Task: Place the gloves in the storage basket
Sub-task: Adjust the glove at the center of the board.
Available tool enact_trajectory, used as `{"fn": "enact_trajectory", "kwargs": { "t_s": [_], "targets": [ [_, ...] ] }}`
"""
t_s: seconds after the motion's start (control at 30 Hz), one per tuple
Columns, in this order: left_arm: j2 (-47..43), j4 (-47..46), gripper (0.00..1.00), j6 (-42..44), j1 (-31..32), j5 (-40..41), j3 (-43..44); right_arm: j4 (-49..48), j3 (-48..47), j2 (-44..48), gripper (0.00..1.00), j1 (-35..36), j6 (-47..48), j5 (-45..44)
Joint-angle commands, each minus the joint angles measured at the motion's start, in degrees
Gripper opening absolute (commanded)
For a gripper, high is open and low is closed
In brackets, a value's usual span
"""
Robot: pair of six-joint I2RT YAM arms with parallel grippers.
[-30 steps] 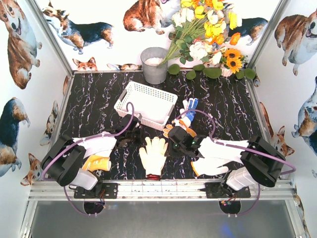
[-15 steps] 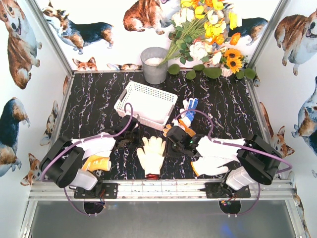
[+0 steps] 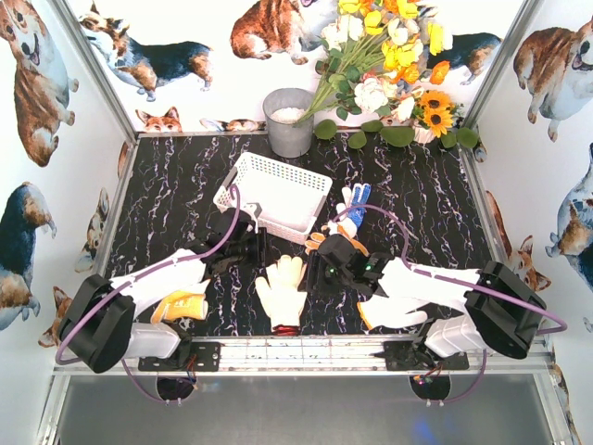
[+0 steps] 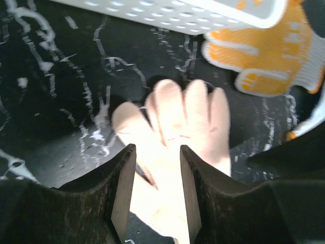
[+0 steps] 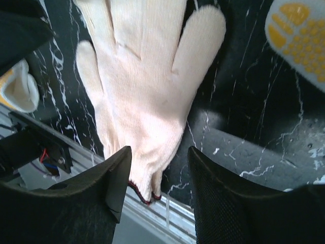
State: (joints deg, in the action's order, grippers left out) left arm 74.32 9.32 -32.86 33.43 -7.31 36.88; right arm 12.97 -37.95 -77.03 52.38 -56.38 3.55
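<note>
A cream glove with a red cuff [image 3: 282, 293] lies flat near the table's front edge, fingers pointing away. My left gripper [image 3: 259, 252] hovers open just left of its fingertips; in the left wrist view the glove [image 4: 175, 119] shows between the parted jaws [image 4: 157, 170]. From the right, my right gripper [image 3: 321, 275] stands open just right of the glove's fingers, nothing held [image 5: 158, 165]. The white storage basket [image 3: 233, 181] sits behind. An orange-dotted glove [image 3: 335, 244], a blue-palmed glove [image 3: 356, 198], an orange-cuffed white glove [image 3: 389, 313] and an orange-yellow glove [image 3: 182, 303] lie around.
A round grey metal bucket [image 3: 289, 122] and a bunch of artificial flowers [image 3: 384, 74] stand at the back. The metal front rail [image 3: 296, 352] runs just below the cream glove's cuff. The basket's lattice wall [image 4: 167, 11] is close ahead of the left gripper.
Both grippers were shut and have opened. The left arm's elbow has swung out to the left. The cream glove has shifted a little leftward on the table.
</note>
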Motion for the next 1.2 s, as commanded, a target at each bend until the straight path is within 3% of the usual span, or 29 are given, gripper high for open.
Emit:
{"fn": "enact_trajectory", "kwargs": {
  "t_s": [0.0,0.27,0.57,0.73,0.87,0.93,1.17],
  "targets": [
    [0.7,-5.7,0.33,1.1,-0.4,-8.9,0.8,-4.7,1.6,-0.1,0.51,0.2,-4.3,6.4],
    [6.2,-13.5,0.26,-1.3,0.1,-17.9,-2.1,-6.7,1.4,-4.2,0.51,1.3,-6.4,8.8],
    [6.9,-9.2,0.21,-1.6,0.0,-13.2,-5.4,-4.2,-1.4,-10.0,0.39,1.3,-6.4,10.6],
    [4.7,-4.8,0.21,-1.9,0.0,-8.1,-7.6,0.8,-3.1,-9.5,0.25,1.0,-3.7,7.0],
    [1.5,-4.0,0.22,-2.3,0.0,-7.8,-9.3,4.1,-3.9,-9.0,0.21,0.1,-0.5,4.5],
    [-0.5,-3.8,0.26,-2.4,0.0,-8.1,-9.2,3.1,-3.5,-8.5,0.22,-0.4,0.6,5.9],
    [-7.4,-2.4,0.39,-1.6,0.0,-11.1,-6.3,-0.7,0.2,-4.3,0.47,-1.3,1.7,13.2]
  ]
}}
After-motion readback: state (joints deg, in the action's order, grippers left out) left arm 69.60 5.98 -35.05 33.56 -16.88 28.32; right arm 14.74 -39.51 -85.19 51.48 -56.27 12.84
